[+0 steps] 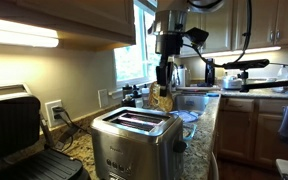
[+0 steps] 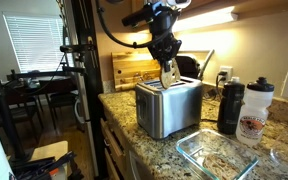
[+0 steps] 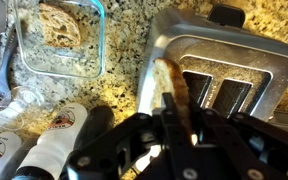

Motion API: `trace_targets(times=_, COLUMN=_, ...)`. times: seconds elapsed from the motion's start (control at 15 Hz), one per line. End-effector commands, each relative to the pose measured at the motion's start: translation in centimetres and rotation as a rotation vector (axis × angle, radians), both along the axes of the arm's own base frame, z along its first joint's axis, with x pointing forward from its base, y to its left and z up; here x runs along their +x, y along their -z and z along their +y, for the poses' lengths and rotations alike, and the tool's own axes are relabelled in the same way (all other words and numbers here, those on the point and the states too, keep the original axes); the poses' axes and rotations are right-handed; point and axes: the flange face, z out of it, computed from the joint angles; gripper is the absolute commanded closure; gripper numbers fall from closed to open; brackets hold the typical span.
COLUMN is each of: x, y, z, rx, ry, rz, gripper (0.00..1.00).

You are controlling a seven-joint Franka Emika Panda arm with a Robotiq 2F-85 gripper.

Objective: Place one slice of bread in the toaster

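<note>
A speckled granite countertop [image 2: 166,155] carries the toaster [image 2: 168,107], upright near its front edge. Just beside it lies a clear glass dish [image 2: 216,155], with a black bottle [image 2: 230,107] and a white bottle [image 2: 255,110] standing behind; a black grill press [image 1: 19,135] sits apart

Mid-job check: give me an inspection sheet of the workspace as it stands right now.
Surface: speckled granite counter, crowded.
Job's things: slice of bread held upright over the toaster, not seated in a slot.
Clutter: glass dish with what looks like more bread; black bottle; white bottle; black grill press.
Grippers: gripper shut on the slice.
Cables: black cable loops beside the arm.
Surroundings: window, wood cabinets.
</note>
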Motion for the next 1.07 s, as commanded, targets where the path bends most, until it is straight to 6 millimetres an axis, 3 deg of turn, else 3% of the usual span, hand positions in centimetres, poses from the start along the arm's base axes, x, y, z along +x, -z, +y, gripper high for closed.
trace_targets(times=0.0, x=0.4, y=-0.4, z=0.8, rx=-0.017, ry=0.009, rz=-0.016, gripper=0.92)
trace_targets(times=1.0, x=3.3, y=0.2, z=2.5, rx=-0.016, ry=-0.006, rz=0.006, gripper=0.93)
